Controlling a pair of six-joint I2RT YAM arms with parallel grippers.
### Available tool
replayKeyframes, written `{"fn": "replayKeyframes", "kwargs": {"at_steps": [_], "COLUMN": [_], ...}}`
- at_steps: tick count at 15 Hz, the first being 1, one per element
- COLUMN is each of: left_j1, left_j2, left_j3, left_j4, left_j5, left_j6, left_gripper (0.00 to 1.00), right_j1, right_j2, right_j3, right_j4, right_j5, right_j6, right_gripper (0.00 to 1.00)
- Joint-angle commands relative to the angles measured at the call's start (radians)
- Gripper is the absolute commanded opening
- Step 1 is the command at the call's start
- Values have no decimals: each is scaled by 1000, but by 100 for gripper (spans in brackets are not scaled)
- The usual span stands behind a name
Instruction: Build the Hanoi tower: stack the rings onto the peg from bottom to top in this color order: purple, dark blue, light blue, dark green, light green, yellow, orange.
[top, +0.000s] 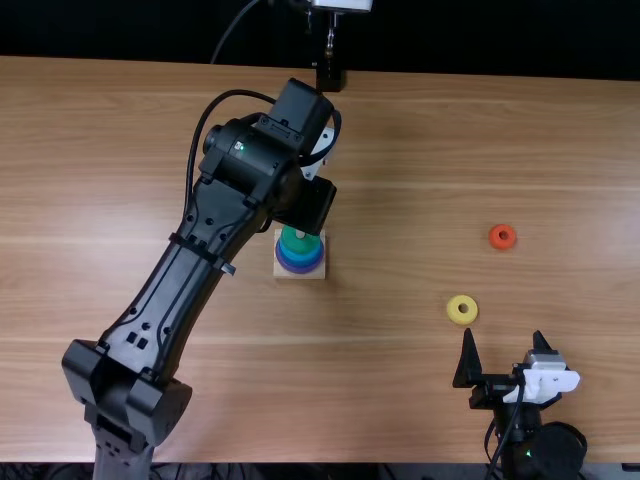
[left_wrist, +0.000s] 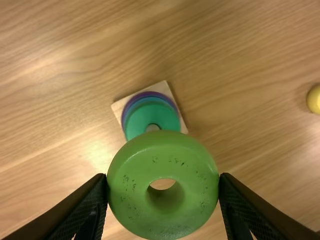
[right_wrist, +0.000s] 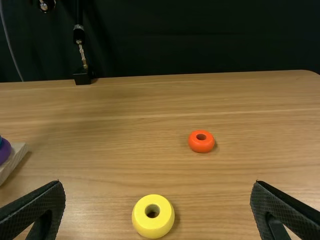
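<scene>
In the top view my left gripper is over the table, just beyond the wooden peg base. The left wrist view has my left gripper shut on the light green ring, held flat above the table. Beyond it, the peg rises through the dark green ring, with blue and purple rings stacked below. My right gripper, near the table's front edge, is open and holds nothing; the right wrist view has this gripper too. The yellow ring and orange ring lie on the table.
The left arm stretches diagonally over the table's left half, its wrist beyond the peg base. A black stand is at the far edge. The yellow ring lies just ahead of the right gripper, the orange one farther back.
</scene>
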Motion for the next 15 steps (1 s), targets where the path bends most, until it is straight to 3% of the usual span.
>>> {"fn": "replayKeyframes", "kwargs": {"at_steps": [1,15], "left_j1": [-12,3], "left_j2": [35,48], "left_j3": [30,27], "left_j4": [-1,5], "left_j5": [9,-6], "left_j6": [-11,-8], "left_gripper": [0,0], "right_j1": [-10,-10], "right_j2": [-13,-13], "right_j3": [-45,-45], "right_j4": [-77,-77], "right_j5": [-6,-6], "right_j6": [-5,-5], "right_gripper": [100,100]}}
